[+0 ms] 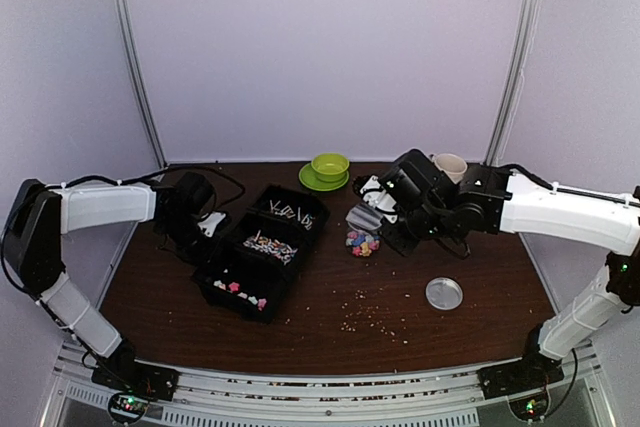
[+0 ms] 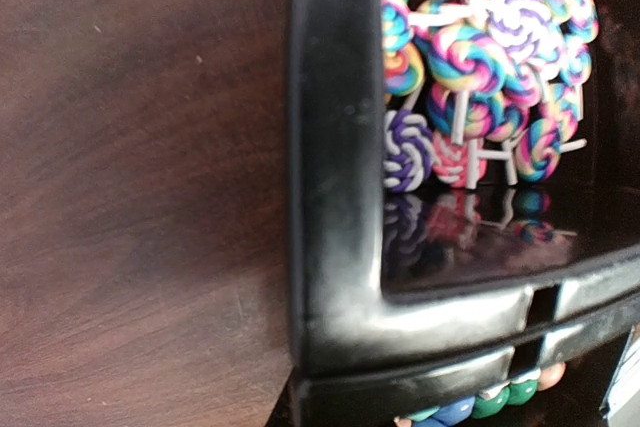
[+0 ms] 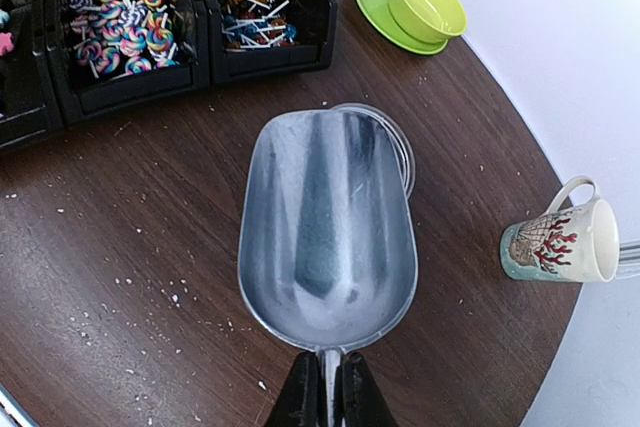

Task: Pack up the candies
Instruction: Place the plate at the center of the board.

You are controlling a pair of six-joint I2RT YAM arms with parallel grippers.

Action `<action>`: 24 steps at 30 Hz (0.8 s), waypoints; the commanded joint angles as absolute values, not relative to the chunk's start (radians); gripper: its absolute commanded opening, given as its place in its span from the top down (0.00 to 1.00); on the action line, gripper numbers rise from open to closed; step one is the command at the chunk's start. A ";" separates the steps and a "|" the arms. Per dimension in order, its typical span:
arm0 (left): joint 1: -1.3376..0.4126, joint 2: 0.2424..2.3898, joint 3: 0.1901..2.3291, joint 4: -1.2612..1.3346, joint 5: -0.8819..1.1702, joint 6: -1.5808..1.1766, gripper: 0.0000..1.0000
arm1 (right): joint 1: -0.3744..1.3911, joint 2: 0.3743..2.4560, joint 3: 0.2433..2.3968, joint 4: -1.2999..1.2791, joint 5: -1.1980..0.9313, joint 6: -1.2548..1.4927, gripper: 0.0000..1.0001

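Pastel candies fill a small clear container in the middle of the table. More candies lie in the nearest of three black bins; a few candies show at the bottom of the left wrist view. An empty metal scoop hangs right over the container, its handle pinched by my shut right gripper. My left gripper sits against the left side of the bins; its fingers are hidden from its own camera, which sees the table top, the bin rim and swirl lollipops.
A green bowl on a saucer and a patterned mug stand at the back. A round metal lid lies front right. Pale crumbs are scattered across the front of the wooden table. The other two bins hold lollipops.
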State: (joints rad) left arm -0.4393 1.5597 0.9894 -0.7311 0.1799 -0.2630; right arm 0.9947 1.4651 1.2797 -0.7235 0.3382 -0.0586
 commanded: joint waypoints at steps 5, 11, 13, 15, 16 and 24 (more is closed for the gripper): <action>-0.480 1.589 1.054 -0.606 0.217 -0.252 1.00 | 1.016 1.403 1.251 -0.653 0.330 -0.085 1.00; -0.485 1.610 1.057 -0.610 0.221 -0.251 1.00 | 1.020 1.378 1.238 -0.641 0.327 -0.088 1.00; -0.485 1.616 1.057 -0.612 0.221 -0.252 1.00 | 1.021 1.370 1.231 -0.632 0.324 -0.089 1.00; -0.486 1.621 1.057 -0.614 0.219 -0.252 0.99 | 1.021 1.363 1.225 -0.625 0.324 -0.092 1.00; -0.487 1.624 1.056 -0.615 0.216 -0.253 0.99 | 1.020 1.361 1.224 -0.626 0.324 -0.091 1.00; -0.493 1.637 1.057 -0.619 0.211 -0.257 0.94 | 1.022 1.367 1.222 -0.627 0.325 -0.091 1.00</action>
